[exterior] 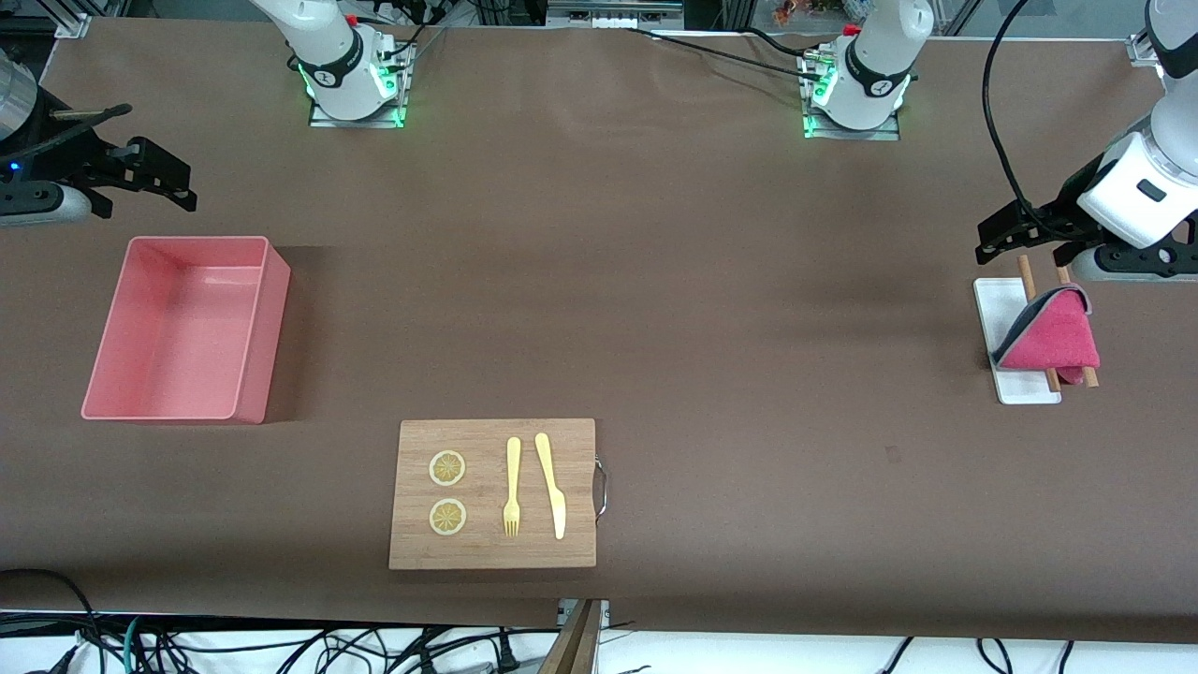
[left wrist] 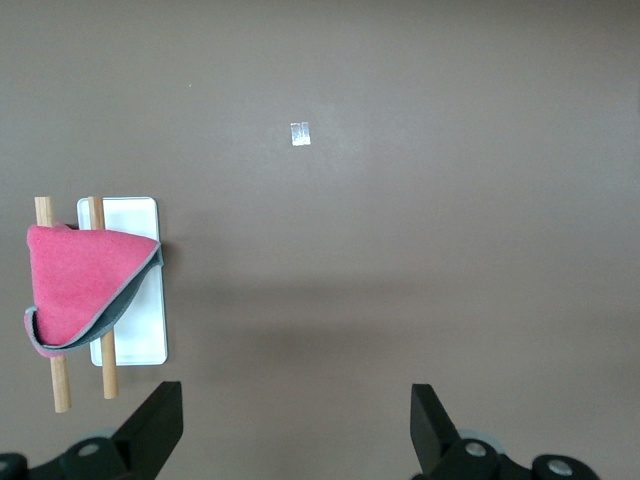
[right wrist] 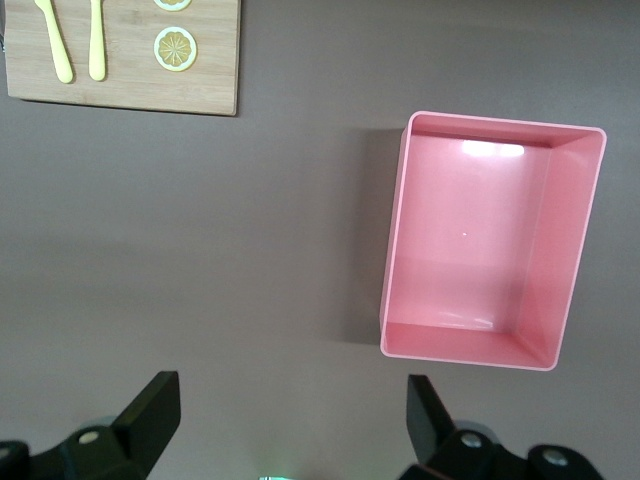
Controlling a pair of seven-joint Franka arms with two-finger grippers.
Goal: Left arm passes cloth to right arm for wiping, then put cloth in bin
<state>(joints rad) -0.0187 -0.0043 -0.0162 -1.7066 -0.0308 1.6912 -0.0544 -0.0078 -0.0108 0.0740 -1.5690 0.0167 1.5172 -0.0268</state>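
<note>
The magenta-red cloth with grey edging hangs folded over two wooden rods on a small white tray at the left arm's end of the table. It also shows in the left wrist view. My left gripper hovers open and empty over the table just beside the tray, toward the robots' bases; its wrist view shows bare table between its fingers. The salmon-pink bin stands empty at the right arm's end. My right gripper hovers open and empty over the table beside the bin.
A wooden board lies nearer the front camera than the bin, holding two lemon slices, a yellow fork and a knife. It also shows in the right wrist view. A black cable hangs by the left arm.
</note>
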